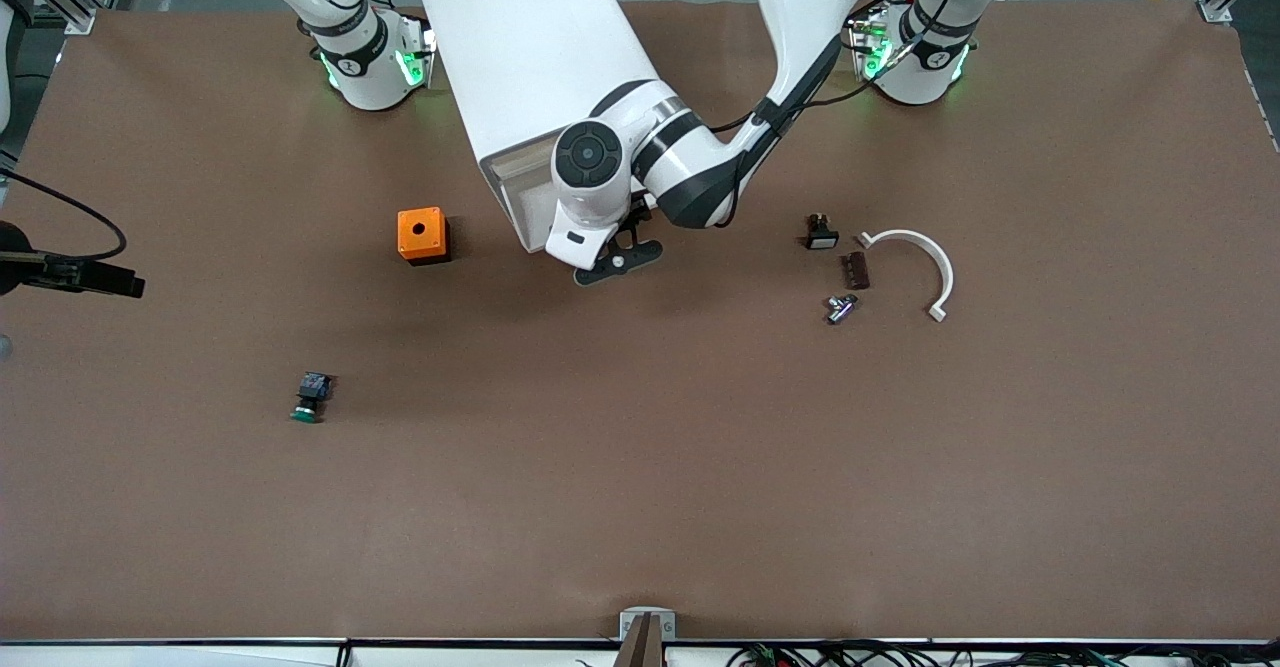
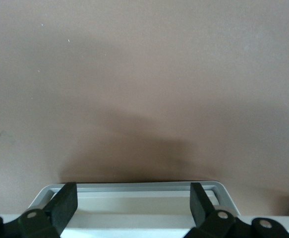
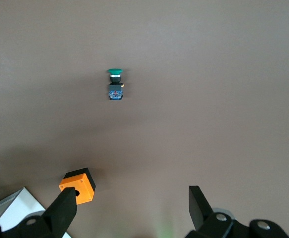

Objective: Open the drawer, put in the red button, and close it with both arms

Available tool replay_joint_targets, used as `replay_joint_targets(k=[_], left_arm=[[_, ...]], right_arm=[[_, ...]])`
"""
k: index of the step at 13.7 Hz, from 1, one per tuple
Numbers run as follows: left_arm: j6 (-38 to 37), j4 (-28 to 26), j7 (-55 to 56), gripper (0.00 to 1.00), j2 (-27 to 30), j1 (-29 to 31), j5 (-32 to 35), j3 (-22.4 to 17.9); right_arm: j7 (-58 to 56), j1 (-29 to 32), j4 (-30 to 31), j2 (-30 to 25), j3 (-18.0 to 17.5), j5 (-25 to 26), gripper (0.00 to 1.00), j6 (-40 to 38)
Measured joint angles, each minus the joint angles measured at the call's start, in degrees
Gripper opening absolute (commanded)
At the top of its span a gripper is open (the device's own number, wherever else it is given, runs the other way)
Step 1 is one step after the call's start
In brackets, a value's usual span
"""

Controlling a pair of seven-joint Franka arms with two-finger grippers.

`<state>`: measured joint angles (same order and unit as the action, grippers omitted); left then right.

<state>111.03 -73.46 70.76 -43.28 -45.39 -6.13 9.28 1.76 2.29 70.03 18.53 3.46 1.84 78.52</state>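
The white cabinet [image 1: 525, 67] stands between the arms' bases, its cream drawer fronts [image 1: 515, 197] facing the front camera. My left gripper [image 1: 615, 259] hangs just in front of that face. In the left wrist view it [image 2: 133, 203] is open and empty, with the grey rim of a drawer [image 2: 134, 187] between and just past its fingertips. My right gripper [image 3: 133, 208] is open and empty, high over the table near the orange box [image 3: 78, 186]; the front view shows it at its left edge. The red button shows in no view.
The orange box [image 1: 421, 235] stands beside the cabinet toward the right arm's end. A green-capped button [image 1: 311, 397] lies nearer the front camera. Toward the left arm's end lie a small black part [image 1: 820, 232], a brown piece [image 1: 855, 270], a silvery part [image 1: 841, 308] and a white arc [image 1: 918, 265].
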Motion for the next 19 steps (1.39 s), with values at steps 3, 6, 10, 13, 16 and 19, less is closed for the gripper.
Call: replay_joint_targets(k=[3,6,10,13,16,19], left_arm=[[0.0,-0.1,0.0,1.0,0.0,0.0,-2.2,0.1],[0.0,-0.1,0.0,1.0,0.0,-0.1,-6.4,0.6],[0.0,-0.6,0.0,1.0,0.0,-0.6,-9.7,0.9],[0.0,-2.3,0.0,1.0,-0.1,-0.7,-9.8,0.9],[0.0,-3.4,0.0,1.0,-0.1,-0.9,-10.0,0.9],[0.0,-3.5,0.0,1.0,-0.1,-1.0,-11.0,0.9]], right_arm=[[0.0,0.0,-1.4,-2.2,-0.2,0.2,1.0,-2.5],[-0.1,-0.2,-2.0,-4.1,-0.8,0.2,1.0,-7.3],[-0.1,-0.5,-1.9,-4.3,-1.0,0.0,1.0,-10.5],[-0.1,-0.4,-2.0,-4.7,-1.0,-0.5,1.0,-9.6],[-0.1,-0.3,-1.8,-5.3,-0.8,-0.6,1.0,-9.4],[-0.3,0.6,1.3,-6.6,-0.5,-1.3,1.0,-7.1]])
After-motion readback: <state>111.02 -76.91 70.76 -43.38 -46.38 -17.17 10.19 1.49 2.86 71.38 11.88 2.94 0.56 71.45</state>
